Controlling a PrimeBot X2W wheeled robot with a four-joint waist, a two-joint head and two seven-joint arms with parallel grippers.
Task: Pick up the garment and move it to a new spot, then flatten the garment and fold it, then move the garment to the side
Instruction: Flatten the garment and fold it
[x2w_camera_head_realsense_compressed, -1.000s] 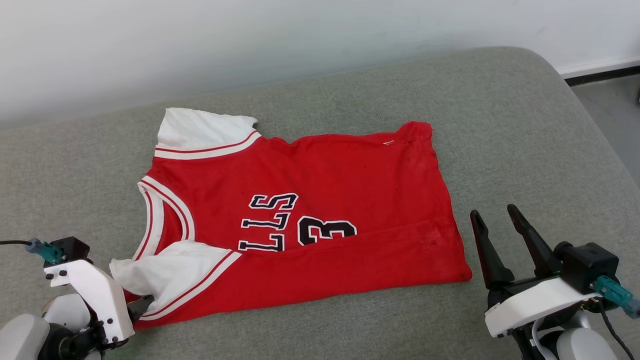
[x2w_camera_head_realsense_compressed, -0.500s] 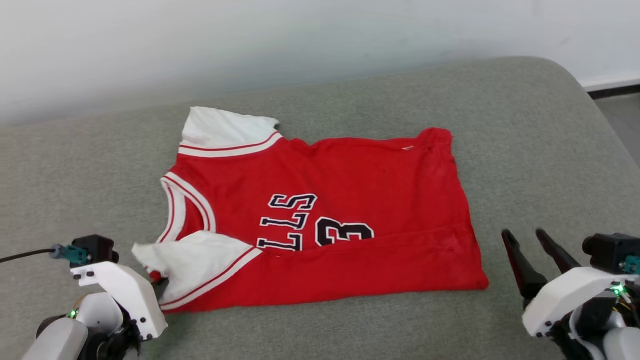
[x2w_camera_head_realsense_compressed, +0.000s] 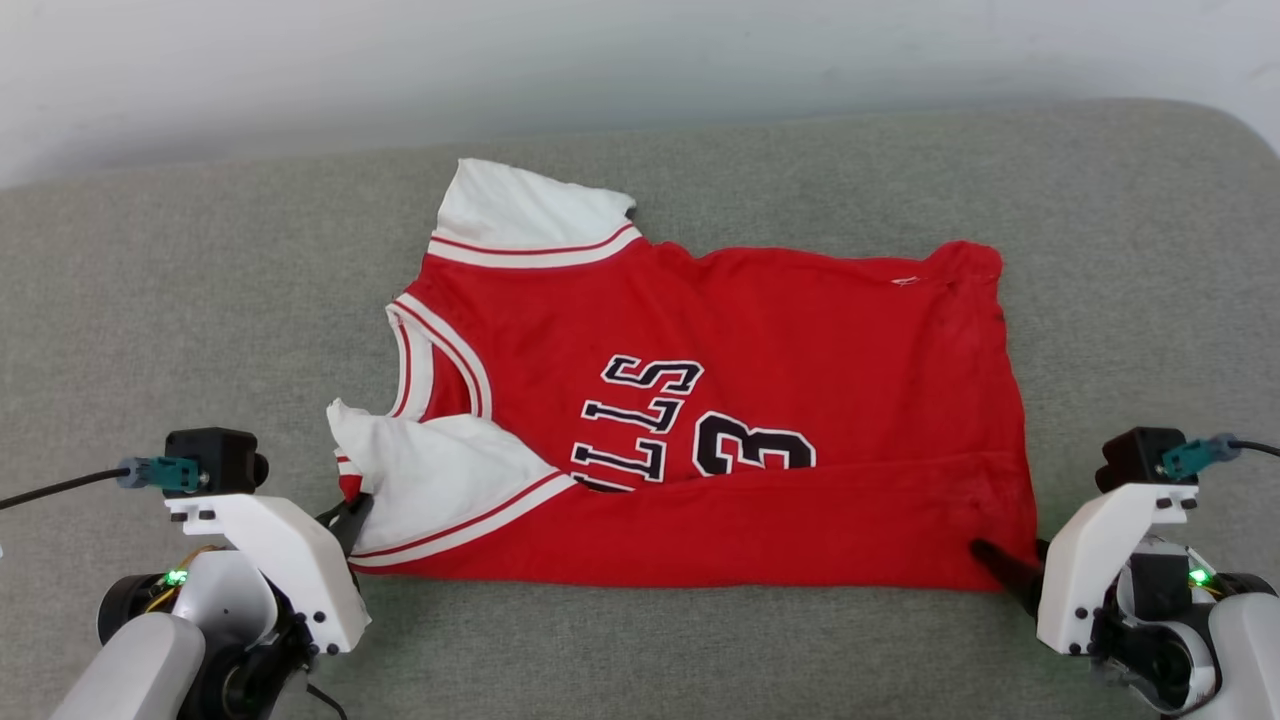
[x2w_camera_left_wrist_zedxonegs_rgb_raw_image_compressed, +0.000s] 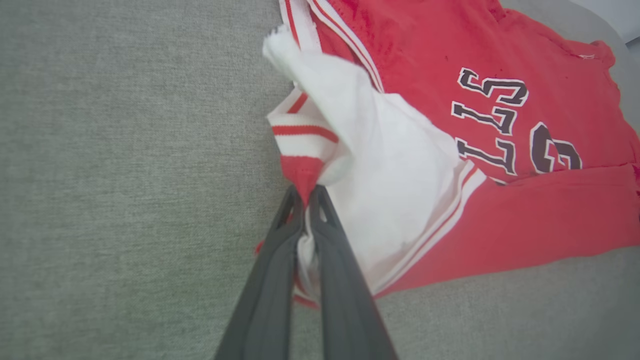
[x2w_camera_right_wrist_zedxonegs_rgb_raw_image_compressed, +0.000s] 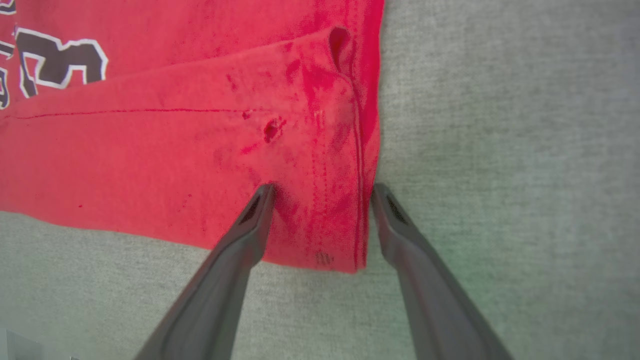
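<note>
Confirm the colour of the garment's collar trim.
On the garment, the collar trim is white with thin red stripes; head view shows it best.

You are viewing a garment (x2w_camera_head_realsense_compressed: 800, 330) showing red body, white sleeves, red-and-white striped trim, black white-outlined lettering, against a cushion (x2w_camera_head_realsense_compressed: 200, 300) showing plain grey.

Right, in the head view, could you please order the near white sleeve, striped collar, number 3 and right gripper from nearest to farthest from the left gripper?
From the left gripper:
1. near white sleeve of the garment, pinched in the fingers.
2. striped collar, just beyond.
3. number 3, mid-chest, rightward.
4. right gripper, at the hem corner.
</note>
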